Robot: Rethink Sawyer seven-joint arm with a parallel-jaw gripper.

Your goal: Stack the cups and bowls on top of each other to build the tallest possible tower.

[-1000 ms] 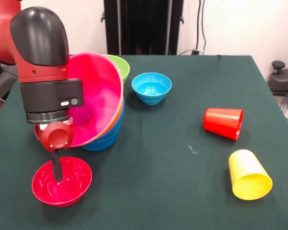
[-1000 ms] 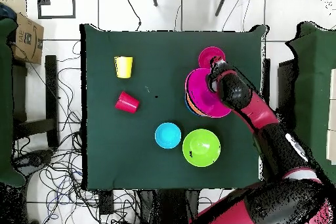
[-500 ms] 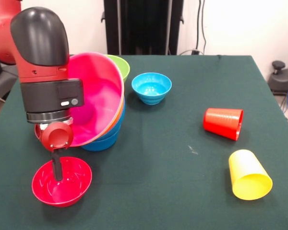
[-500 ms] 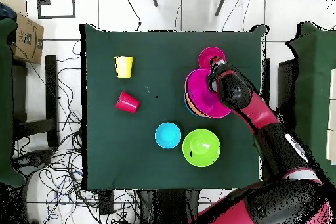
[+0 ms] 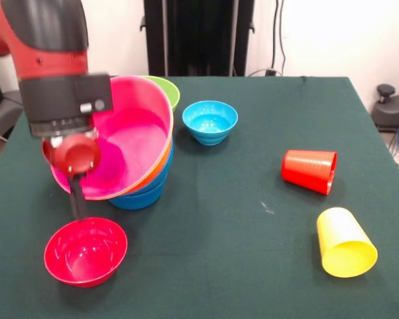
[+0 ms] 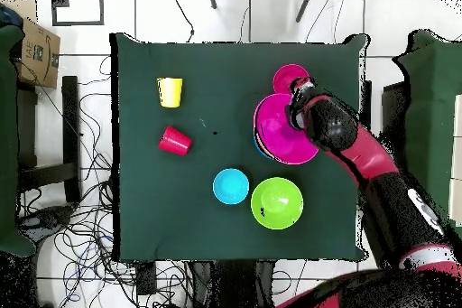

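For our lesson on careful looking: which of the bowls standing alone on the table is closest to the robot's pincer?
The red bowl, directly below the pincer. The light-blue bowl and the green bowl sit beyond the tower.

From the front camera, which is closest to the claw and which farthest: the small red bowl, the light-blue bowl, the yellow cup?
1. Small red bowl: just below the claw, at the table's near left.
2. Light-blue bowl: farther back, toward the middle.
3. Yellow cup: lying on its side, far across on the right.
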